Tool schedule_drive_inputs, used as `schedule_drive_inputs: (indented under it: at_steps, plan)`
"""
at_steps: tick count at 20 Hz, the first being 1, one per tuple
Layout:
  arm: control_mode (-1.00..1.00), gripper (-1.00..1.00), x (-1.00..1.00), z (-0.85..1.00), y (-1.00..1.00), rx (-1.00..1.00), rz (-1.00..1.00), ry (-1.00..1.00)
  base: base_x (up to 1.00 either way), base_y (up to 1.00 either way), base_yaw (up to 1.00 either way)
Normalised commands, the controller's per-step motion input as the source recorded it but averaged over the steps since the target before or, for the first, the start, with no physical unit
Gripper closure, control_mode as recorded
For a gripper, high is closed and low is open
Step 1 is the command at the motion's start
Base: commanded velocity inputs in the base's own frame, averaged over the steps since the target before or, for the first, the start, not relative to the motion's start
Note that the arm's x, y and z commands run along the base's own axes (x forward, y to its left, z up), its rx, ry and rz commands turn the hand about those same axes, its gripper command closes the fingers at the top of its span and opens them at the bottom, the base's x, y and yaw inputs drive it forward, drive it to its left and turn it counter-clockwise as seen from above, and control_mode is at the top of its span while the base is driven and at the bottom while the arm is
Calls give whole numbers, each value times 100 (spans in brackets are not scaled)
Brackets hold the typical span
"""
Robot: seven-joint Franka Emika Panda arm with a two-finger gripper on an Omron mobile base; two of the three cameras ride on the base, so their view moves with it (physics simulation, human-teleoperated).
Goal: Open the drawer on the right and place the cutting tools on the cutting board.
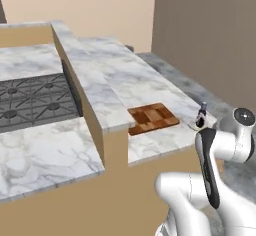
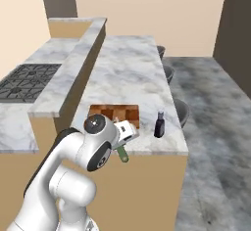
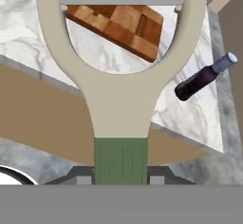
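A green-handled peeler with a pale Y-shaped head and a silver blade [image 3: 121, 76] is held clamped in the tool [image 3: 121, 178], raised just short of the white marble tabletop [image 2: 127, 68]. The flat reddish-brown block-grain cutting board [image 2: 113, 113] lies near the tabletop's front edge, with a small dark bottle [image 2: 159, 124] standing close beside it. The carrying step appears to be in hand; next the peeler would need to be brought over the board, lowered and released there.
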Motion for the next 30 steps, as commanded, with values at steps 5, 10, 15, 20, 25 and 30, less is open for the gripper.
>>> schedule_drive_inputs:
  at_steps: [5, 10, 15, 20, 25, 30]
  plan:
    - [100, 100, 0, 0, 0, 0, 0, 0, 33, -1, 46]
    - [100, 100, 0, 0, 0, 0, 0, 0, 40, -17, 31]
    - [100, 100, 0, 0, 0, 0, 0, 0, 38, -45, 17]
    - [100, 100, 0, 0, 0, 0, 0, 0, 36, -34, 11]
    - [100, 100, 0, 0, 0, 0, 0, 0, 48, -22, 4]
    - [100, 100, 0, 0, 0, 0, 0, 0, 46, -17, 4]
